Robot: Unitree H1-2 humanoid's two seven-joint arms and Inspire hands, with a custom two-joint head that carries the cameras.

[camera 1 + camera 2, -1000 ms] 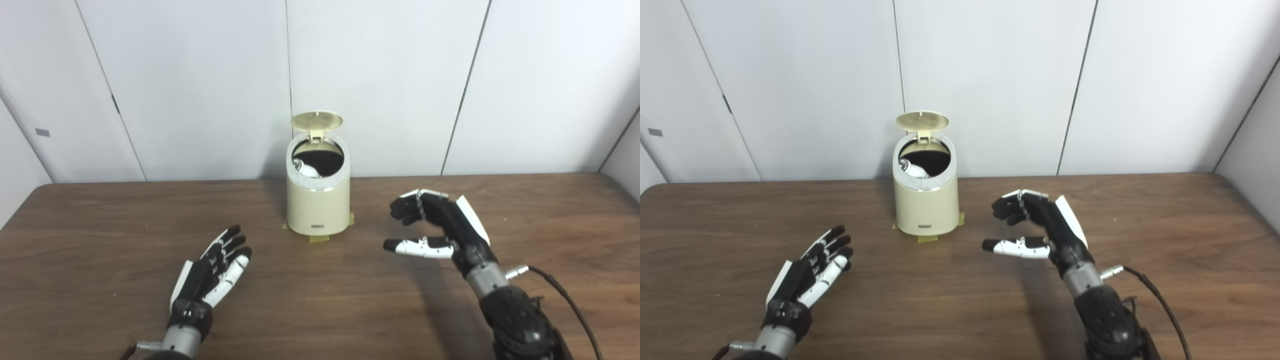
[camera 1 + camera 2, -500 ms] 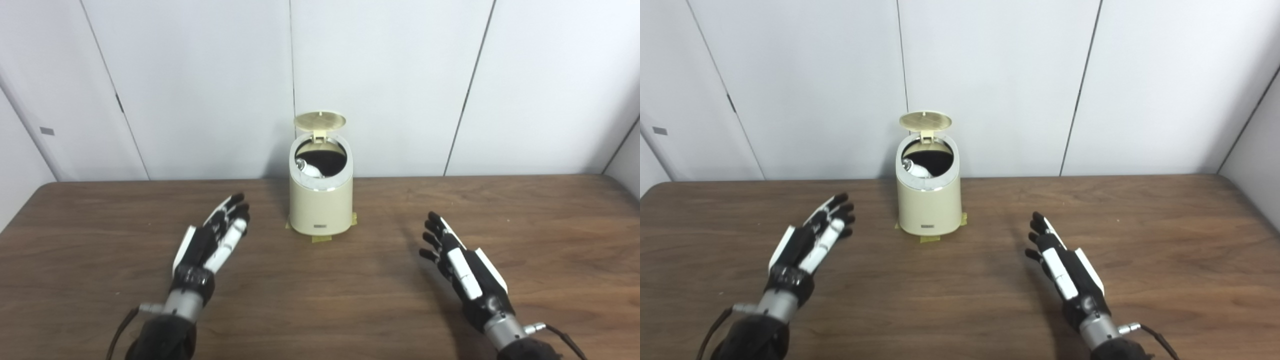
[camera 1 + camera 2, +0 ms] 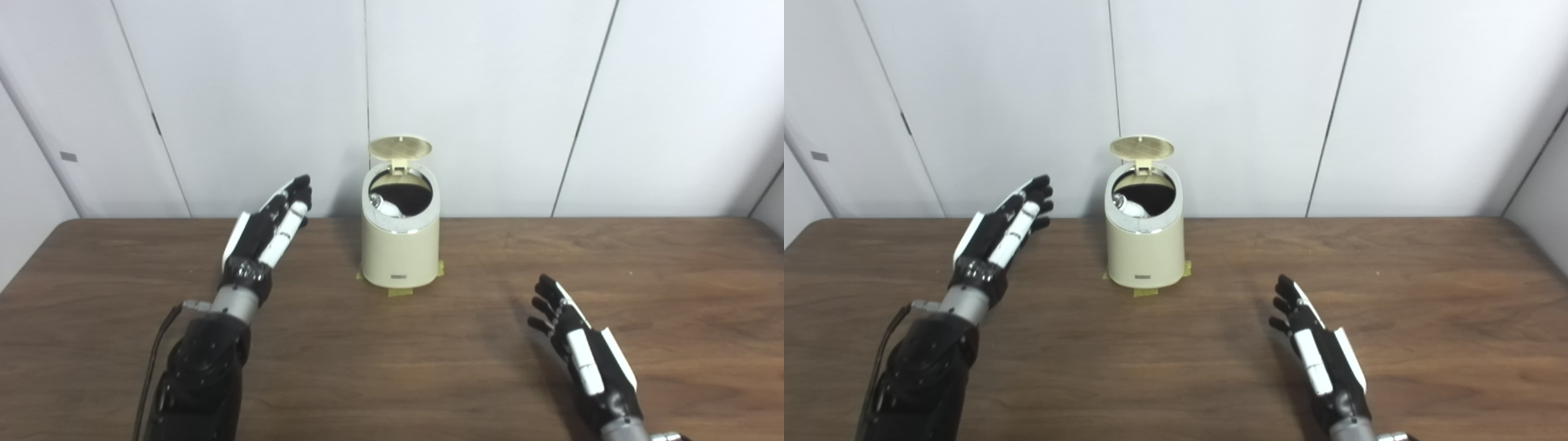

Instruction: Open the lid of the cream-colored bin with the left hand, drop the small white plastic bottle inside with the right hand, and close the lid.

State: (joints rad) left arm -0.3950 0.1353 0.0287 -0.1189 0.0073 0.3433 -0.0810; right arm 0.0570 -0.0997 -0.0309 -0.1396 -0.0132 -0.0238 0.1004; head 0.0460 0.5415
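- Your cream-colored bin [image 3: 399, 251] stands near the back edge of the table [image 3: 392, 367], close to the wall, with strips of yellow tape [image 3: 400, 291] showing under its base.
- Its lid [image 3: 399, 146] is up, tilted back on the rear hinge, so the mouth is uncovered.
- You can see the small white plastic bottle [image 3: 384, 206] inside the bin, lying against the left inner wall.
- Your left robot hand [image 3: 266, 230] is raised to the left of the bin, fingers stretched out and apart, holding nothing and clear of the bin.
- Your right robot hand [image 3: 582, 354] is low over the table, well apart from the bin on its right, fingers spread and empty.
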